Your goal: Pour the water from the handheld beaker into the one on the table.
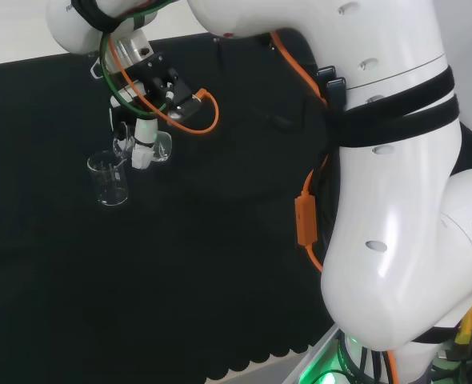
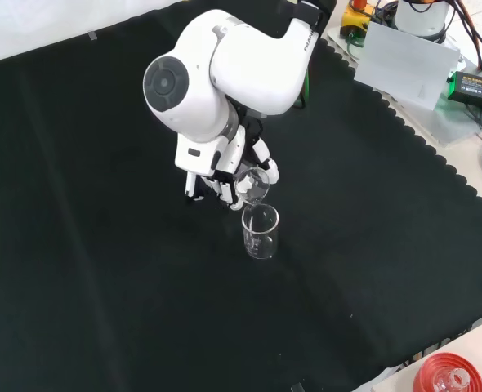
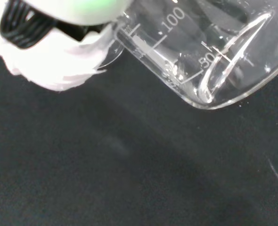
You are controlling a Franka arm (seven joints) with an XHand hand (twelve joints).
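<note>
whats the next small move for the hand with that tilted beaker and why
Probably keep tipping a little further, with the lip over the standing beaker. The hand holds the handheld beaker tilted well over, right beside and above the upright beaker on the cloth. No stream is visible between them, and whether water remains cannot be told, so a small added tilt seems the sensible step.

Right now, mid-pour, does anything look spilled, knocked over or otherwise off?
Nothing stands out. The hand holds the tilted beaker beside the beaker on the table, which stands upright on the black cloth. I see no puddle or wet patch on the cloth.
</note>
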